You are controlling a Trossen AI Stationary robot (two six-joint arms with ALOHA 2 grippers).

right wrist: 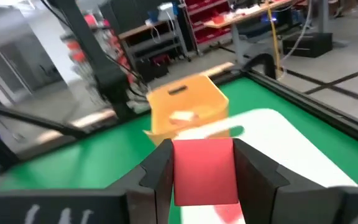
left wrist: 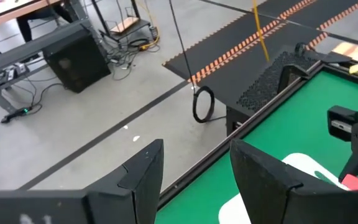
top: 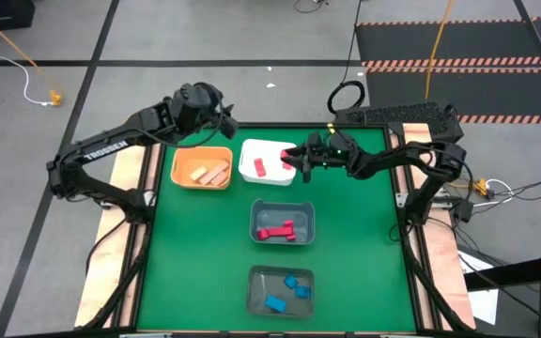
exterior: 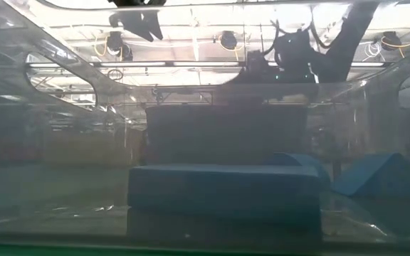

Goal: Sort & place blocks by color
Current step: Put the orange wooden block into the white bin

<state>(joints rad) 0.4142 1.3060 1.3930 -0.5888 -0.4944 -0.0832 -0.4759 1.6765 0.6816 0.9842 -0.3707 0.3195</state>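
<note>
My right gripper (top: 296, 160) hangs over the right rim of the white bin (top: 252, 150), shut on a pink-red block (right wrist: 205, 169). Two more pink-red blocks lie in that bin. Tan blocks (top: 209, 174) lie in the orange bin (top: 184, 158), red blocks (top: 278, 231) in the middle grey bin (top: 259, 211), and blue blocks (top: 285, 291) in the near grey bin (top: 255, 282). My left gripper (top: 224, 122) hovers open above the orange bin's far edge; the left wrist view shows nothing between its fingers (left wrist: 143, 171). My right gripper pinches the pink-red block by two opposite sides (right wrist: 182, 171) between its two fingers. The fingers lie about level and come from the table's right side. The block is lifted clear above the white bin, its broad face toward the wrist camera.
The four bins sit on the green mat (top: 364, 244), two side by side at the far side and two in a row toward the near edge. Bare mat lies left and right of the grey bins. A black box with a mesh top sits beyond the far right corner.
</note>
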